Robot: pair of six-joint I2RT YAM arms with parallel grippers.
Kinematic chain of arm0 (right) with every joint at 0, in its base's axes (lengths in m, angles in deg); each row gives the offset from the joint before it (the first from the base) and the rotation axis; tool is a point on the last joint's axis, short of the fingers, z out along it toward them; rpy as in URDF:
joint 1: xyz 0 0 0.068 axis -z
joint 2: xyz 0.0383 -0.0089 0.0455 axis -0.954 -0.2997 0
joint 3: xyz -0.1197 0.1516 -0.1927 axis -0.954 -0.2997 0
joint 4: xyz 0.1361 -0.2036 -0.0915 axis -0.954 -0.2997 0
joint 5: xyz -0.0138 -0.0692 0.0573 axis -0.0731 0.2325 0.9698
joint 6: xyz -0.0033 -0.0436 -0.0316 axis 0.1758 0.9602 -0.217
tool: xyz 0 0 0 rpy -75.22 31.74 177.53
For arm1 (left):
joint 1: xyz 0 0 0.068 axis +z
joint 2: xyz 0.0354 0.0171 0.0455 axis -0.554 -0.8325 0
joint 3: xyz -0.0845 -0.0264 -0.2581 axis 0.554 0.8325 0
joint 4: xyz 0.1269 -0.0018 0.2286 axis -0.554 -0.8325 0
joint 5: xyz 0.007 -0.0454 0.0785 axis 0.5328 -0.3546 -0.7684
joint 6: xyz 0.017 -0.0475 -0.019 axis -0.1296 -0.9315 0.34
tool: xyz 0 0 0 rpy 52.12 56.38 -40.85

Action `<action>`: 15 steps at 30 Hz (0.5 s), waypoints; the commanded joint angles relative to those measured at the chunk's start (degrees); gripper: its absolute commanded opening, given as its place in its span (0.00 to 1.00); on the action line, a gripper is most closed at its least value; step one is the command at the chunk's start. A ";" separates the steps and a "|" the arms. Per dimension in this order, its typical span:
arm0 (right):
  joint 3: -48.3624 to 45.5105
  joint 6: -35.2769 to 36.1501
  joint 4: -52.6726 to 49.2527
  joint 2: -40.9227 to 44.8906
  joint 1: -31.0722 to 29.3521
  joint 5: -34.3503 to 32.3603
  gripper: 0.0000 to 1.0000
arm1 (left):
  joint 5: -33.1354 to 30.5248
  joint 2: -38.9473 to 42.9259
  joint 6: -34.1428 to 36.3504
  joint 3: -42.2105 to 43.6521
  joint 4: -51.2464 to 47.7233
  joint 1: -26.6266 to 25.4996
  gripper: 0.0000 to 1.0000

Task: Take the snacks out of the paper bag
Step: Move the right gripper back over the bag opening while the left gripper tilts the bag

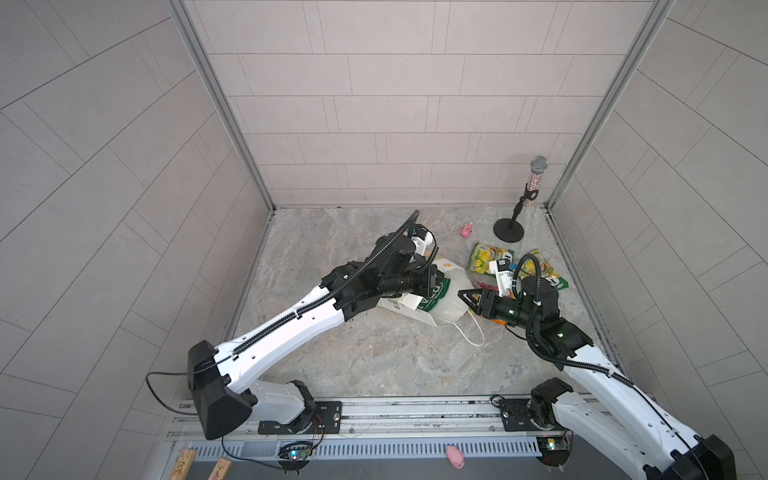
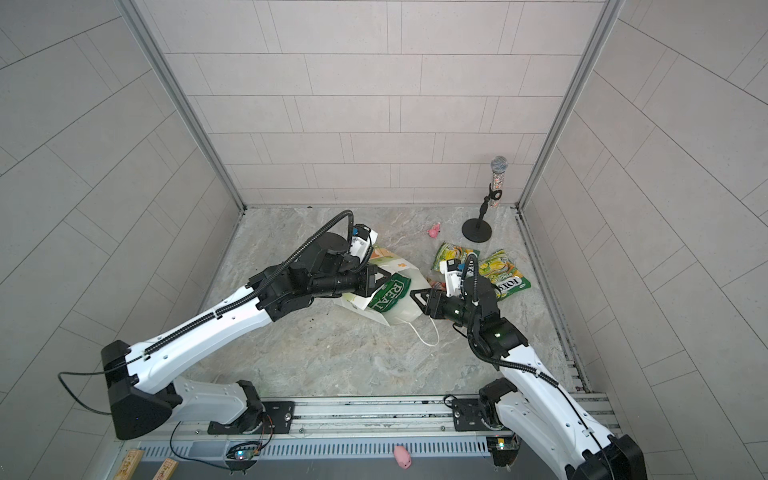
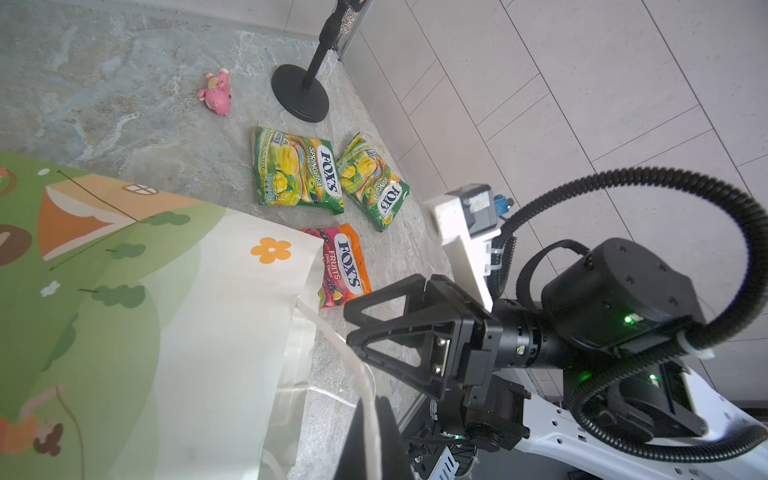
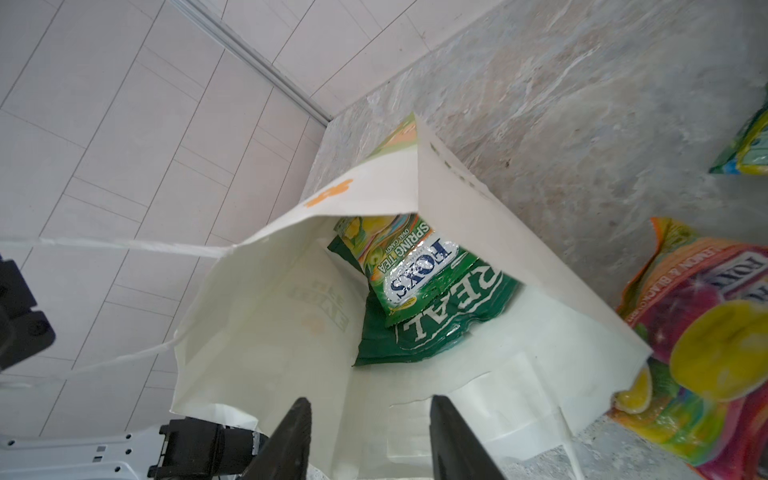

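Two snacks are in the bag
The left gripper (image 2: 384, 277) is pinched shut on the cord handle (image 4: 124, 245), holding the paper bag (image 4: 266, 311) open, lying on the desk (image 1: 374, 365). The right gripper (image 4: 370, 403) is at its mouth, jaws apart. It might pinch paper, not the FOX'S packet (image 4: 411, 266) on the REAL crisp bag (image 4: 436, 328). The right wrist view looks inside. The left wrist view shows three packets (image 3: 295, 174) out.

White-shelled arms (image 1: 286, 328) have black joints (image 3: 615, 286), ribbed black cables (image 3: 744, 232), green lights (image 3: 629, 319), a triangular-framed right gripper (image 3: 349, 324).
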 commanded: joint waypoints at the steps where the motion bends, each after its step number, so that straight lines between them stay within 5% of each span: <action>1: -2.60 -0.29 5.69 -0.24 -3.64 -3.66 0.44 | -0.42 -0.25 -0.38 1.09 1.34 -0.46 0.00; 15: -4.96 -2.06 19.01 -15.55 -20.63 -24.88 0.44 | 2.09 -0.03 0.40 1.84 1.01 -0.50 0.00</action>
